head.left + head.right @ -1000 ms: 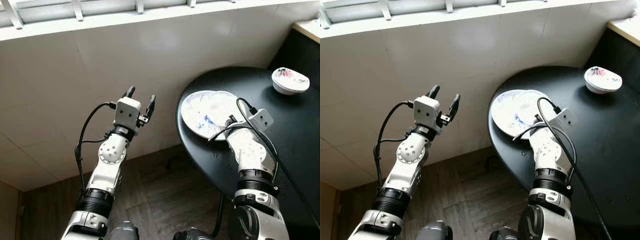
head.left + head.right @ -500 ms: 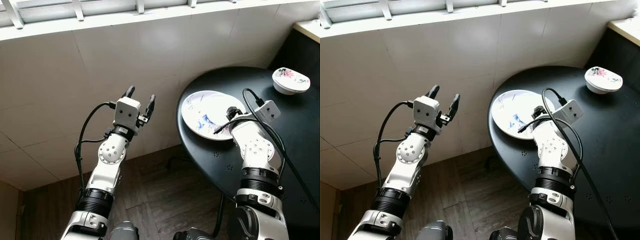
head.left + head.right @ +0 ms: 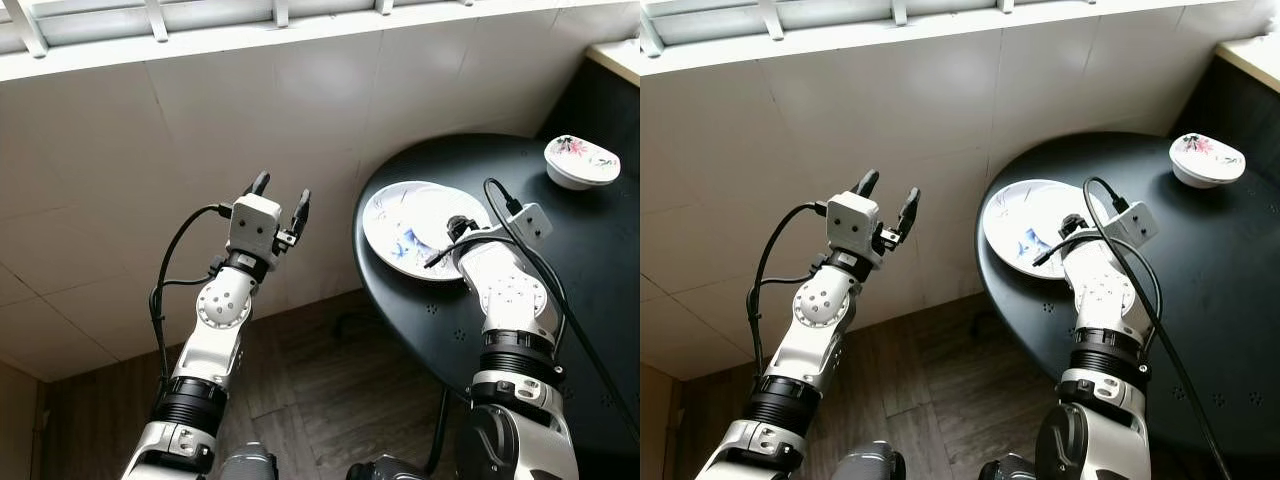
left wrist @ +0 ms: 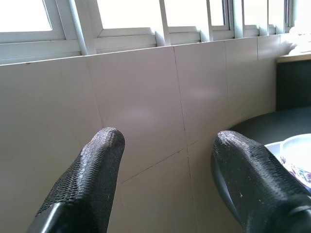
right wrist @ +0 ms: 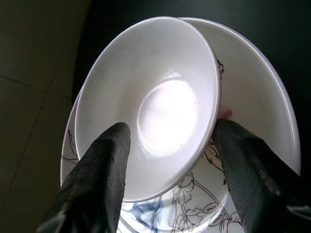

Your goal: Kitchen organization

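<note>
Your right gripper point(image 5: 170, 160) is straddling, fingers wide, a white bowl point(image 5: 160, 107) lying on a blue-flowered plate point(image 5: 252, 126); whether it is gripping, you cannot tell. Your left gripper point(image 3: 279, 198) is hanging open, holding nothing.

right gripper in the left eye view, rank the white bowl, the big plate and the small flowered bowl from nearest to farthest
1. White bowl: between the open fingers of the right gripper, sitting on the plate.
2. Big plate: right under that bowl, at the table's left edge.
3. Small flowered bowl: far side of the black table, to the right.
</note>
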